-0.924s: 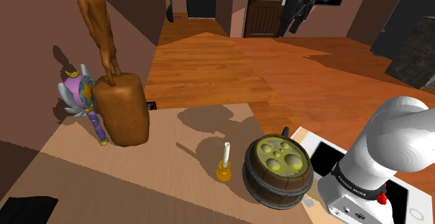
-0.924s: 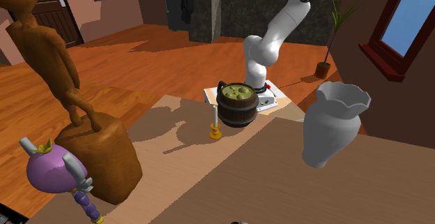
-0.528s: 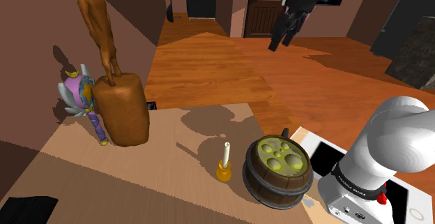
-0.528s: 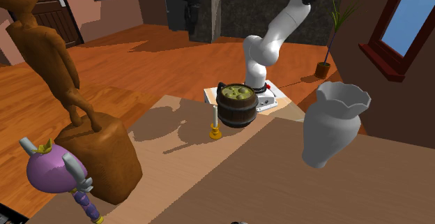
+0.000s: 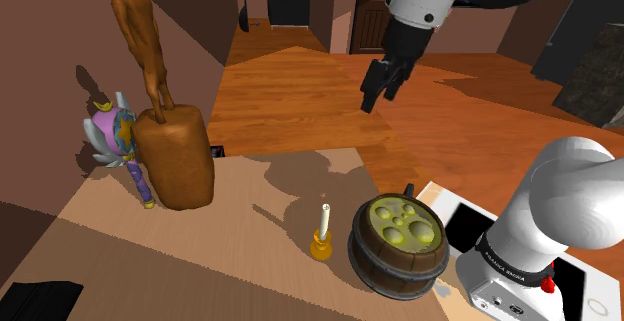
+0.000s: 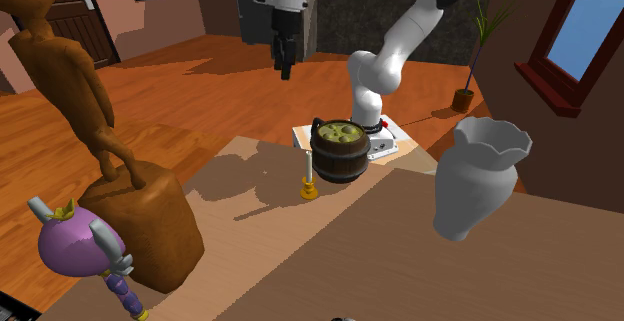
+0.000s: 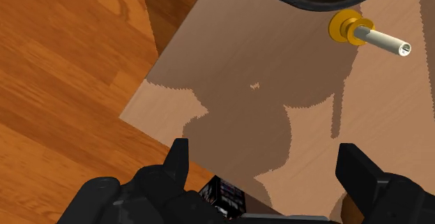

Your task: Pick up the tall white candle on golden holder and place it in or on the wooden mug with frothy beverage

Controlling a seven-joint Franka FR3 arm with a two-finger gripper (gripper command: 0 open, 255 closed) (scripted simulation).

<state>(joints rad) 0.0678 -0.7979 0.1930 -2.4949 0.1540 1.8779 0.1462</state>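
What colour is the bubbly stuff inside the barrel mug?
The drink is yellow-green with lighter bubbles, clearest in the shoulder view.

We see the candle [image 5: 324, 219], a slim cream-white stick standing upright in a small golden holder [image 5: 321, 248] on the table [image 5: 200, 259]. In the shoulder view it is just beside the mug [image 5: 398, 244], at its 9 o'clock. The mug is a squat, dark-banded wooden barrel, upright, topped with yellow-green bubbly froth.

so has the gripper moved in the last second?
Yes. In the shoulder view the gripper has dropped down and left from in front of the dark door, nearer the candle.
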